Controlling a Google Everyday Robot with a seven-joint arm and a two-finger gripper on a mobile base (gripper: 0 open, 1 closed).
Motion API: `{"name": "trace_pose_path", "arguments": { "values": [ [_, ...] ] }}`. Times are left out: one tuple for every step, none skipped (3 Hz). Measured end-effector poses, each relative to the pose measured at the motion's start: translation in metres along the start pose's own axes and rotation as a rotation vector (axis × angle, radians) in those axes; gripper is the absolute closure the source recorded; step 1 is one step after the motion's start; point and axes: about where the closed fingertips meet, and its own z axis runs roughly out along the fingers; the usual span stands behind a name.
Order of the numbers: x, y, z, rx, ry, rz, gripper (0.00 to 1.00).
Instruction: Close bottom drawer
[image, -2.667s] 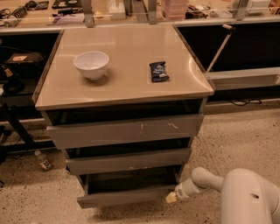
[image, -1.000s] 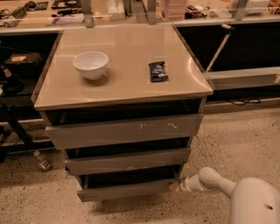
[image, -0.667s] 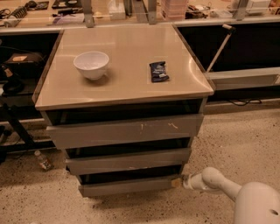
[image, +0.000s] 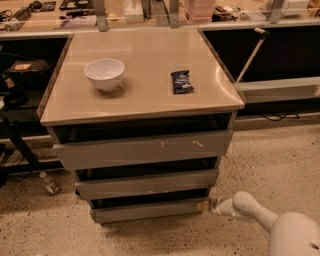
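Grey, plain bottom drawer (image: 145, 211); off-white gripper (image: 205, 205), tip poss. yellowish, at its rt end. Pale scratches on grey top drawer (image: 125, 150). Beige countertop (image: 145, 97), white bowl (image: 104, 74), dk packet (image: 181, 81) w/ pale print, speckled tan floor (image: 280, 160).

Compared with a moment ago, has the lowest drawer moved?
Yes. The bottom drawer slid inward, back under the middle drawer front above; the gripper sits at its right end.

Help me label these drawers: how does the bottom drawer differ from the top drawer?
The bottom drawer has the narrowest front, while the top drawer has the widest. The bottom drawer's front is plain; the top drawer's bears pale scratch marks. The hand is at the bottom drawer's right end, well below the top drawer. Both are grey and handleless, with a dark gap above each front.
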Motion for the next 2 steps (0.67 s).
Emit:
{"name": "trace_pose_path", "arguments": {
  "values": [
    [-0.0058,-0.001,0.008,0.002,-0.013,0.003,1.0],
    [-0.0151,0.0031,0.0124,0.012,-0.021,-0.016,1.0]
  ]
}}
